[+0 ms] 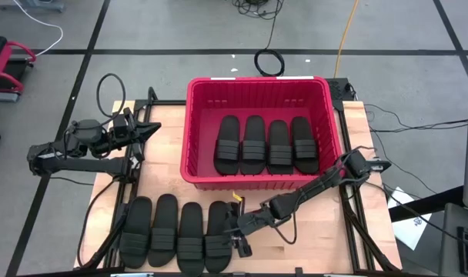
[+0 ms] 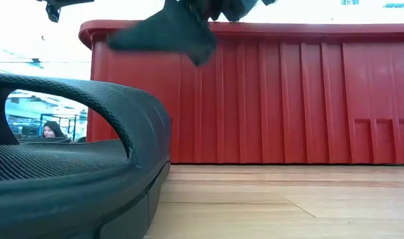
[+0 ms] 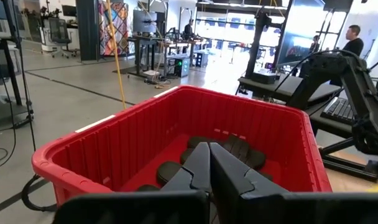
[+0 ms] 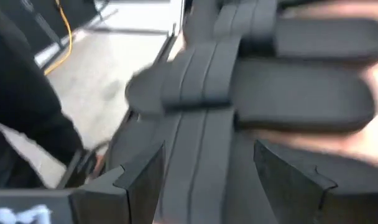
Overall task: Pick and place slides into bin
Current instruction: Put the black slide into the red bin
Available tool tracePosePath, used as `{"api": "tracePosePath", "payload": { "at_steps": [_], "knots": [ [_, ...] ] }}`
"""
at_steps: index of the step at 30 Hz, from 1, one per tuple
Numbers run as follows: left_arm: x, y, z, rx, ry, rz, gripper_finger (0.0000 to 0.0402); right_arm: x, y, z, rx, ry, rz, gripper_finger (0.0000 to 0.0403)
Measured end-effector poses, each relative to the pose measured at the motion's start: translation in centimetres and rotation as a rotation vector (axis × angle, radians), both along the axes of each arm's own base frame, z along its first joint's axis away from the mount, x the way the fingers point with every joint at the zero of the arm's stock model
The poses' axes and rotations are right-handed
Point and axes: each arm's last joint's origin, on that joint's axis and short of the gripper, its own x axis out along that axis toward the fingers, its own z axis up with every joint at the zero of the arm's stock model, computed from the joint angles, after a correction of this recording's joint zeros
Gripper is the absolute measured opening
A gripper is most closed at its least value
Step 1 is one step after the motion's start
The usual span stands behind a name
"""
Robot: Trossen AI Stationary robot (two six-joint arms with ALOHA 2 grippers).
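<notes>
Several black slides (image 1: 266,145) lie side by side in the red bin (image 1: 257,86). Several more lie in a row on the table's near left (image 1: 176,235), soles down. My right gripper (image 1: 238,235) hangs open over the rightmost slide of that row (image 1: 218,231). In the right wrist view its fingers (image 4: 142,180) stand on either side of that slide's ribbed strap (image 4: 201,155), above it. My left gripper (image 3: 209,168) is shut with nothing in it. It waits left of the bin (image 3: 83,143), level, pointing at it.
The bin's tall ribbed wall (image 2: 288,93) stands just beyond the row of slides (image 2: 69,133). Bare wooden table (image 1: 311,231) lies to the right of the row. Cables (image 1: 269,61) lie on the floor past the table's far edge. People stand in the room beyond the table.
</notes>
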Motion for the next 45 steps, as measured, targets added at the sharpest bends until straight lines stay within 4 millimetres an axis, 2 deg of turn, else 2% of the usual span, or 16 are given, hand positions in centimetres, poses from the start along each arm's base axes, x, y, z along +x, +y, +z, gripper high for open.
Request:
{"api": "tracePosePath", "payload": {
  "at_steps": [4,10,18,45],
  "knots": [
    [0.0,0.0,0.0,-0.002,0.003,-0.007,0.0002,0.0,0.7,-0.6,0.006,-0.006,-0.031,0.0238],
    [0.0,-0.1,0.0,-0.007,0.002,-0.025,0.0012,0.2,0.6,-2.0,0.041,0.039,-0.085,0.0238],
    [0.0,-0.1,0.0,-0.007,0.002,-0.025,0.0001,0.7,0.6,-3.4,0.111,0.07,-0.143,0.0238],
    [0.0,-0.1,0.0,-0.025,-0.005,-0.024,0.0015,0.8,0.4,-3.1,0.074,0.042,-0.103,0.0238]
  ]
}}
